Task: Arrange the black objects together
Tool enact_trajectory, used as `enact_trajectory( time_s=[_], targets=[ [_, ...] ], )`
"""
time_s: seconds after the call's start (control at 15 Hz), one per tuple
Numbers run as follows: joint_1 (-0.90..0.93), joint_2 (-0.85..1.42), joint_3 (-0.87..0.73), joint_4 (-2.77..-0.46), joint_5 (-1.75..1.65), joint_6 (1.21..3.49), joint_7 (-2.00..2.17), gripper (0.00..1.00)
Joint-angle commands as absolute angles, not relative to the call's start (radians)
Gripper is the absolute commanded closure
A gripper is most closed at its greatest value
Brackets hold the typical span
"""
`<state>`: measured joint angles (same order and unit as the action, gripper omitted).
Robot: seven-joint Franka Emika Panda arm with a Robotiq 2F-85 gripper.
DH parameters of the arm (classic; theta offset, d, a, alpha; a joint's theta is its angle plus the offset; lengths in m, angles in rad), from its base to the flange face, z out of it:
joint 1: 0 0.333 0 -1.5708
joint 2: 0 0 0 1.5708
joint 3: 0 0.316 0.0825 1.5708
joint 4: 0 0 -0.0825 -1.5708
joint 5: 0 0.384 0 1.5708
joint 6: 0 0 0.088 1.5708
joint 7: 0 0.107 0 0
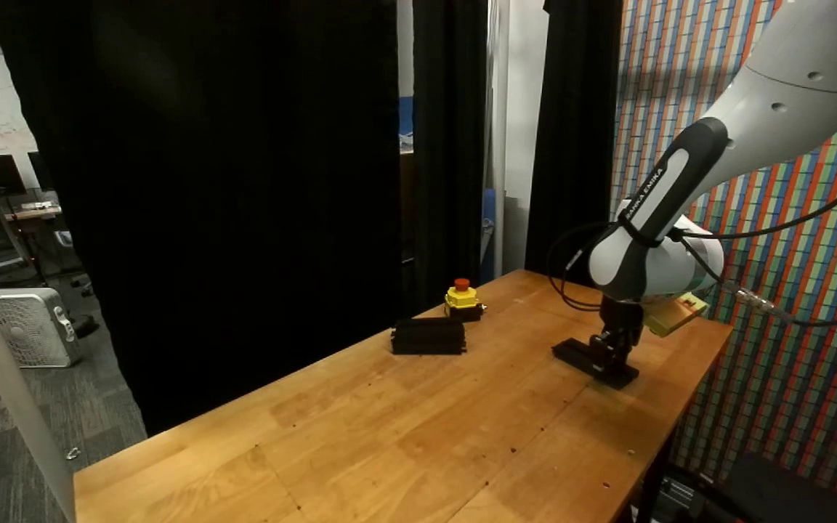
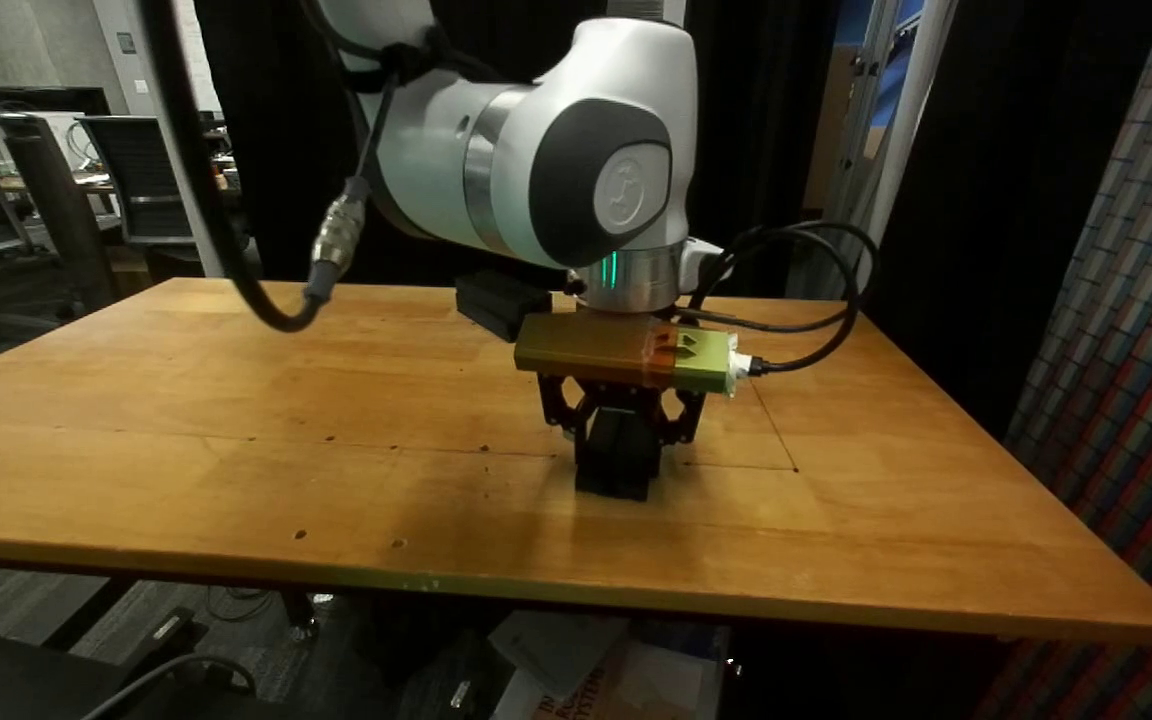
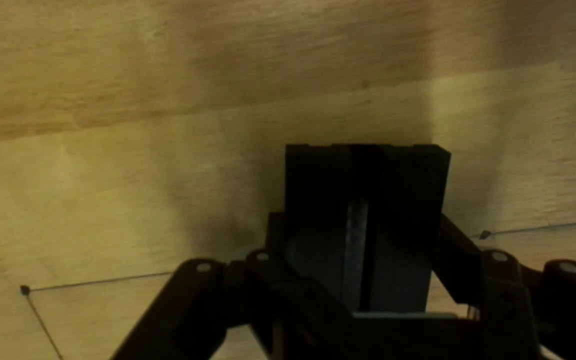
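On the table, at right in an exterior view: one gripper, clamped across the sides of one black bar, lying flat. Left of the gripper in both exterior views: one black block; single or several pieces, cannot tell. Just beyond the block in an exterior view: one yellow box, one red button on top.

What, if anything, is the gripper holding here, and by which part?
A black bar: the gripper is closed on its two long sides, with one end jutting out past the grip in the wrist view.
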<state>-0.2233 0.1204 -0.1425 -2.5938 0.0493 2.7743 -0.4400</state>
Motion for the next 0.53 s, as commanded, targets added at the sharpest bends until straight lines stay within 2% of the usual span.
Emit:
enact_trajectory(
  time_s=[0.0, 0.47],
  targets=[
    [-0.213, 0.087, -0.136, -2.538, 0.004, 2.722, -0.439, 0.55],
    [-0.161, 0.120, -0.090, -2.342, -0.058, 2.584, -0.504, 0.55]
  ],
)
